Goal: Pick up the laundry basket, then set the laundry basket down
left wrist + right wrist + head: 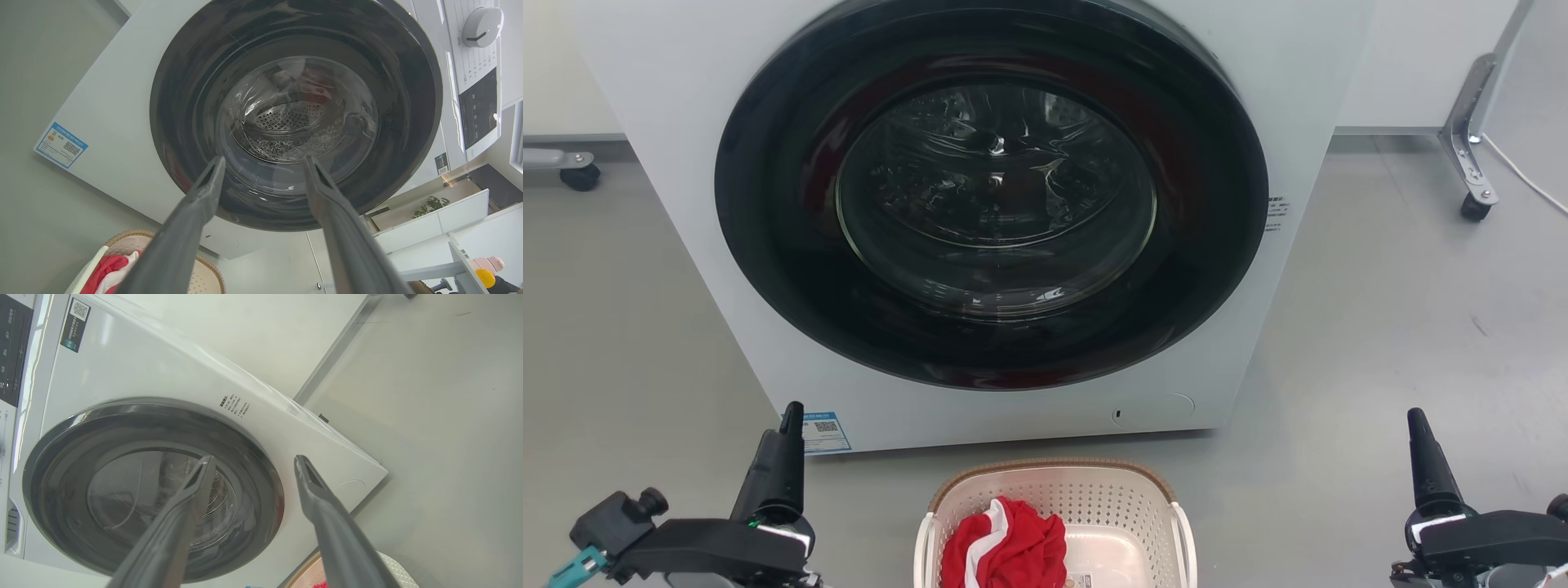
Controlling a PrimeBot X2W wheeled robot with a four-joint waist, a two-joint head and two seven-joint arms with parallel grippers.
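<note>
Laundry basket (1094, 500): near end cut off by the head view's bottom edge.
Red-and-white cloth (1013, 543) inside: lower part cut off likewise.
Washing machine (662, 106): top cut off.
Its blue label (823, 431): print too small to read.

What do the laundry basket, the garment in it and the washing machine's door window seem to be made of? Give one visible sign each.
Laundry basket: likely moulded plastic, matt cream, with regular holes; its brown rim looks woven, possibly imitation. Garment: soft fabric, red and white, crumpled in folds. Door window: glass or clear plastic, glossy with reflections.
</note>
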